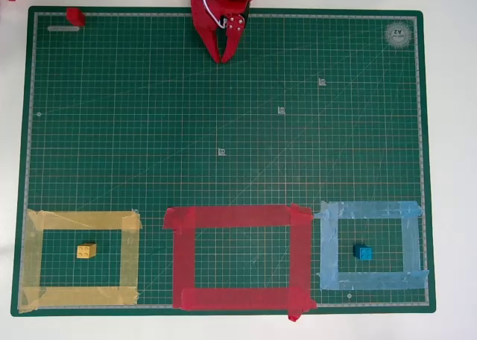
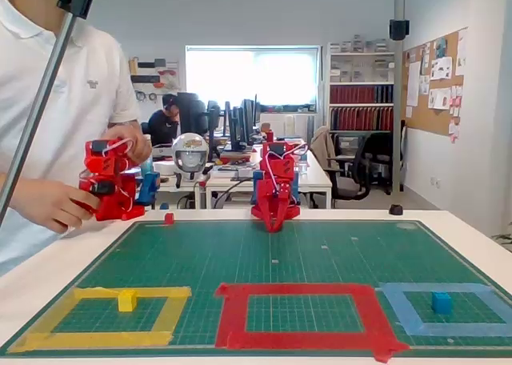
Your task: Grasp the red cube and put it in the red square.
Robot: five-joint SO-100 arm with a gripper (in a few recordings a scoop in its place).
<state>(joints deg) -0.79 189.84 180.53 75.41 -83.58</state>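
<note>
The red cube [image 1: 75, 16] sits at the far left corner of the green mat [image 1: 149, 131], seen small in the fixed view as the red cube [image 2: 169, 218]. The red square [image 1: 238, 258] of wide tape lies at the mat's near edge in the middle, also the red square [image 2: 300, 313], with only mat inside it. My red gripper [image 1: 223, 57] rests folded at the far middle of the mat, fingers together and pointing down at the mat, nothing between them; in the fixed view the gripper [image 2: 274, 227] is well right of the cube.
A yellow tape frame [image 1: 80, 258] holds a yellow cube [image 1: 86, 250] at the near left. A light-blue tape frame [image 1: 370, 245] holds a blue cube [image 1: 363, 253] at the near right. A person [image 2: 48, 101] stands behind the table's left side.
</note>
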